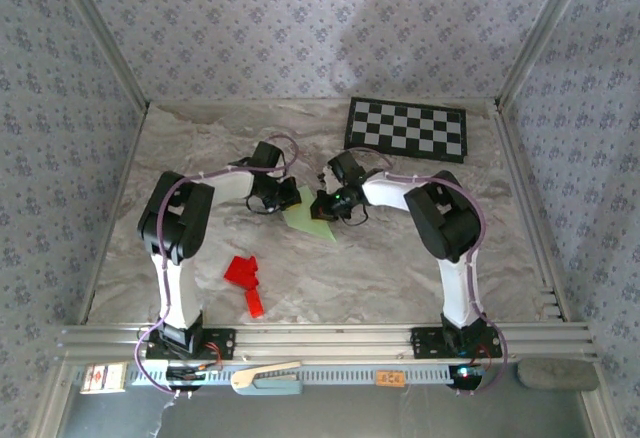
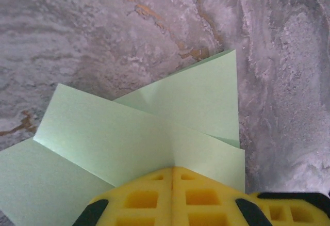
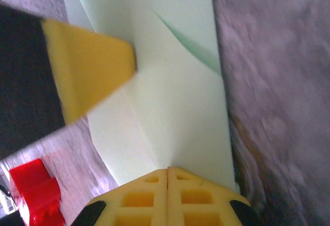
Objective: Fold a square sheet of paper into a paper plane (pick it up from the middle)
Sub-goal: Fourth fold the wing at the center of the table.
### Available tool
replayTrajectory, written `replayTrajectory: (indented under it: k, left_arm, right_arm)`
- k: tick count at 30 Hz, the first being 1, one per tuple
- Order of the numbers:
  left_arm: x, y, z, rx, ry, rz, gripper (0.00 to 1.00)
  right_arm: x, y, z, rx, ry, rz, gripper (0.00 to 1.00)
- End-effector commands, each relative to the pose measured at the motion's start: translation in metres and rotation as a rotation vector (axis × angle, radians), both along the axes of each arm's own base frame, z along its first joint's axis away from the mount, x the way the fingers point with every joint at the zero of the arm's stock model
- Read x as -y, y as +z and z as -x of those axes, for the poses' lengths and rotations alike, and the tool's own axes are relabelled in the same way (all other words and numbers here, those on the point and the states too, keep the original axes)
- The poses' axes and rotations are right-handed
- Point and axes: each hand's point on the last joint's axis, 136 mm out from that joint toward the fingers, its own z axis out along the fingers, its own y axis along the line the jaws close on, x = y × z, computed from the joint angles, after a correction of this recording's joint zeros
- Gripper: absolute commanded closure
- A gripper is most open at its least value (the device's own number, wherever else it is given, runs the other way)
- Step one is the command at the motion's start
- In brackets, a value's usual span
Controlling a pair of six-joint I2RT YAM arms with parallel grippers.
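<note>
The pale green square sheet of paper (image 1: 306, 222) lies partly folded at mid-table, with overlapping flaps and creases (image 2: 154, 133) (image 3: 175, 97). My left gripper (image 1: 287, 196) is at its left corner and my right gripper (image 1: 326, 205) at its upper right. In the left wrist view the yellow fingers (image 2: 149, 195) are pressed together, and a crease in the paper runs straight into their seam at the left gripper (image 2: 172, 168). The right gripper (image 3: 168, 168) is shut the same way on the sheet's right edge. The left gripper's yellow finger (image 3: 90, 74) touches the paper's far left side.
A bright red object (image 1: 246, 280) (image 3: 36, 192) lies on the marble table (image 1: 400, 278) near the left arm's base. A black-and-white checkerboard (image 1: 407, 128) sits at the back right. Patterned walls and metal rails enclose the table.
</note>
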Motion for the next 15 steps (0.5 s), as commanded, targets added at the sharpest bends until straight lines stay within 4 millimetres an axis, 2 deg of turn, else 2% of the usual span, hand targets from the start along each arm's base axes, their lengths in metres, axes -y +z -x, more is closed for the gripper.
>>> replayTrajectory:
  k: [1,7,11,15]
  left_arm:
    - [-0.039,-0.044,0.021,-0.132,0.066,-0.205,0.95]
    - [-0.039,-0.043,0.019,-0.133,0.069,-0.206,0.95]
    - [-0.034,-0.038,0.015,-0.119,0.056,-0.188,0.95]
    - [-0.024,-0.025,0.006,-0.084,0.034,-0.151,0.94]
  right_arm:
    - [0.025,-0.009,0.033,-0.079,0.031,0.062,0.95]
    - [0.053,-0.019,0.064,-0.131,0.01,0.098,0.94]
    - [0.065,-0.018,0.079,-0.138,0.011,0.11,0.94]
    - [0.07,-0.006,0.075,-0.083,-0.001,0.11,0.94]
